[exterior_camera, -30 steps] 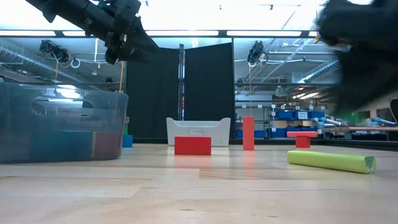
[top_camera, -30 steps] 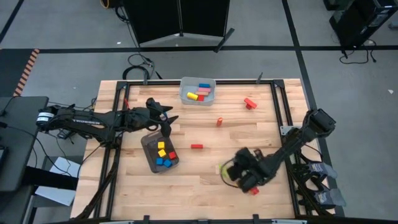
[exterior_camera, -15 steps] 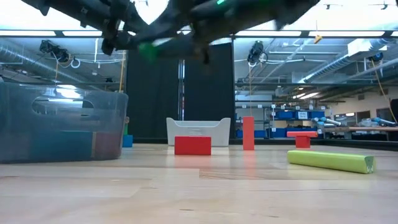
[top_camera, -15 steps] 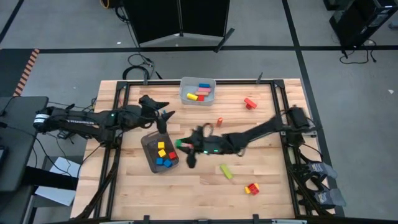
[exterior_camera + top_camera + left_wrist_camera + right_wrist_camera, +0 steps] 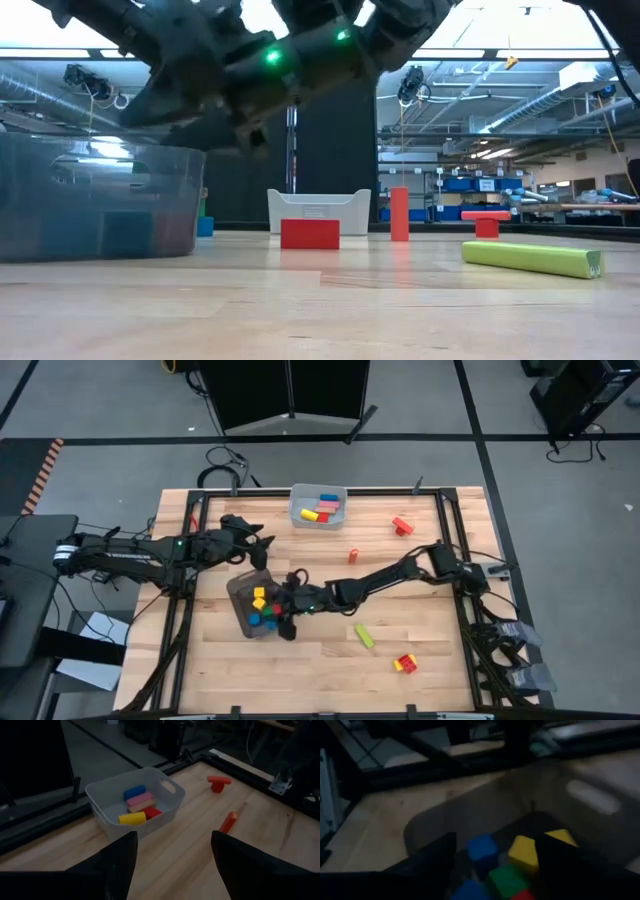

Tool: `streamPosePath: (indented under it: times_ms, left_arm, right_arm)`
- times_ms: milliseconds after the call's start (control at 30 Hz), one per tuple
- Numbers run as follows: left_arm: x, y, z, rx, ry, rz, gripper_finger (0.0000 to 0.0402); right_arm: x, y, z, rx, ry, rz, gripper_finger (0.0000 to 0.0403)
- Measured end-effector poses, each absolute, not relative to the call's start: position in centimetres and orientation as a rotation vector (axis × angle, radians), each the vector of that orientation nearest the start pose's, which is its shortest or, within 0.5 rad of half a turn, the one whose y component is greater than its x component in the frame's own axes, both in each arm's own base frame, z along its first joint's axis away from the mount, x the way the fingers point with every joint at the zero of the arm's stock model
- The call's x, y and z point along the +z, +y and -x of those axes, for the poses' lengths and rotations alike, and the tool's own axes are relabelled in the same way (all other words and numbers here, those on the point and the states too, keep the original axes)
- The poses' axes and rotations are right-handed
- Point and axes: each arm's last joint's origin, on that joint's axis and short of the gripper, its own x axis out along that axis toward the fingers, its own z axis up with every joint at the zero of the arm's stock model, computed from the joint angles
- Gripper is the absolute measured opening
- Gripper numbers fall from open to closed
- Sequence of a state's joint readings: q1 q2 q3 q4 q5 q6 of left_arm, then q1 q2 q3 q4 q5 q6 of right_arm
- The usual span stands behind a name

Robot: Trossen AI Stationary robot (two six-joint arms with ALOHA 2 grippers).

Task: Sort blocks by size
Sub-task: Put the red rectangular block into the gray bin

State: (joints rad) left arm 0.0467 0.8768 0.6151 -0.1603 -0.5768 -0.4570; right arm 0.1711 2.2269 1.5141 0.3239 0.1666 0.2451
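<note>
The dark tray (image 5: pixel 240 588) at the left centre holds small cubes: yellow (image 5: pixel 259 596), blue (image 5: pixel 255 622) and red. The right wrist view shows a green cube (image 5: pixel 503 878) among them. My right gripper (image 5: pixel 285 620) (image 5: pixel 495 842) hovers open over the tray's near right part, touching nothing. My left gripper (image 5: pixel 257 548) (image 5: pixel 172 837) stands open above the table just behind the tray, nothing between its fingers. The light bin (image 5: pixel 318 506) (image 5: pixel 135 800) at the far edge holds longer bars: blue, pink, yellow and red.
A green bar (image 5: pixel 363 635) (image 5: pixel 530 258) lies on the table to the near right, a red and yellow block (image 5: pixel 405 663) just nearer and to its right. A red upright block (image 5: pixel 353 555), a red T-shape (image 5: pixel 402 525) and a flat red block (image 5: pixel 310 233) stand mid-table. My right arm spans the table's middle.
My right gripper has swept from the table's near right, beside the green bar, toward the left edge and now hangs over the tray, its wrist rolled on the way. The green bar and the red and yellow block have stayed where they were.
</note>
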Motion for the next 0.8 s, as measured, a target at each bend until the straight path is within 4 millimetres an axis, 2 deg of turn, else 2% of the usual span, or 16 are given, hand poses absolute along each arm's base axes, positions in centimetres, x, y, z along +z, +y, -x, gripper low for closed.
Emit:
streamPosePath:
  times_ms: [100,167,233,333,467,567,667,800]
  left_arm:
    - [25.9,2.4,-18.8,0.67,0.301,0.334,0.0261]
    - [25.5,2.3,-19.2,0.623,0.343,0.326,0.0261]
    - [25.1,2.2,-19.8,0.578,0.388,0.314,0.0261]
    - [24.9,2.1,-21.4,0.507,0.459,0.272,0.0261]
    - [25.0,1.9,-25.2,0.363,0.563,0.198,0.0261]
    - [24.4,1.7,-28.6,0.271,0.663,0.145,0.0261]
    - [23.1,1.4,-31.6,0.185,0.768,0.094,0.0261]
    - [21.1,0.4,-34.7,0.09,0.886,0.027,0.0261]
  right_arm:
    - [17.6,7.1,-46.8,-0.095,0.325,-0.138,0.0316]
    - [18.0,6.5,-44.6,-0.136,0.29,-0.122,0.0322]
    - [18.2,5.8,-41.7,-0.167,0.238,-0.114,0.0323]
    - [19.5,4.9,-36.8,-0.221,0.128,-0.109,0.0315]
    - [20.7,3.6,-30.5,-0.324,0.046,-0.106,0.0303]
    - [22.0,2.8,-26.8,-0.386,-0.026,-0.126,0.0296]
    - [22.9,2.3,-24.0,-0.404,-0.079,-0.126,0.029]
    - [24.0,2.2,-21.7,-0.395,-0.143,-0.12,0.0287]
